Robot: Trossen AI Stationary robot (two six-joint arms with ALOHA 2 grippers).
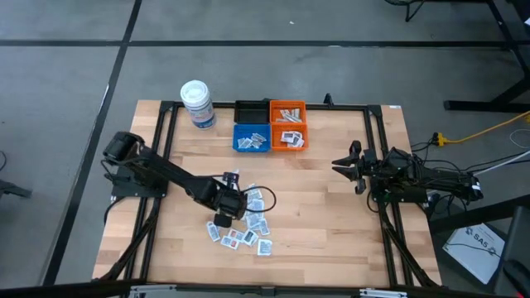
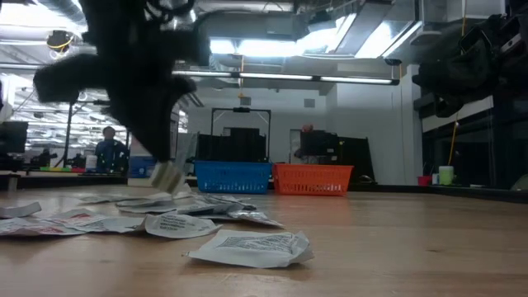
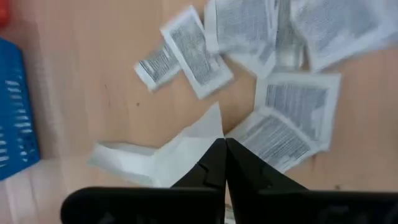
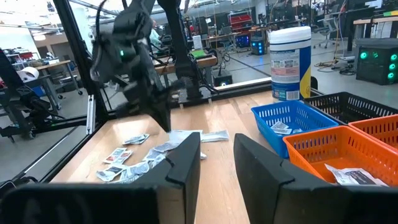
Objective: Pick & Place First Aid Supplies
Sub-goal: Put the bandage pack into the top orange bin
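- High view: the left gripper [image 1: 225, 217] sits over the pile of first aid supplies [image 1: 248, 225] scattered on the tabletop [image 1: 331, 207], probably because that loose heap is the stock to be sorted. More sachets already lie in the blue bin [image 1: 252, 137] and the orange bin [image 1: 288, 138]. The right gripper [image 1: 348, 165] waits well apart, on the far side.
- Low view: a pale sachet [image 2: 167, 176] hangs at the tips of the dark arm, just clear of the pile.
- Left wrist view: the left fingers [image 3: 245, 174] are clenched together on the edge of a white sachet [image 3: 165, 158], a pinch that suits a flat, limp packet.
- Right wrist view: the right fingers [image 4: 183, 163] stand parted with nothing between them, facing the bins and the white tub [image 4: 288, 61].
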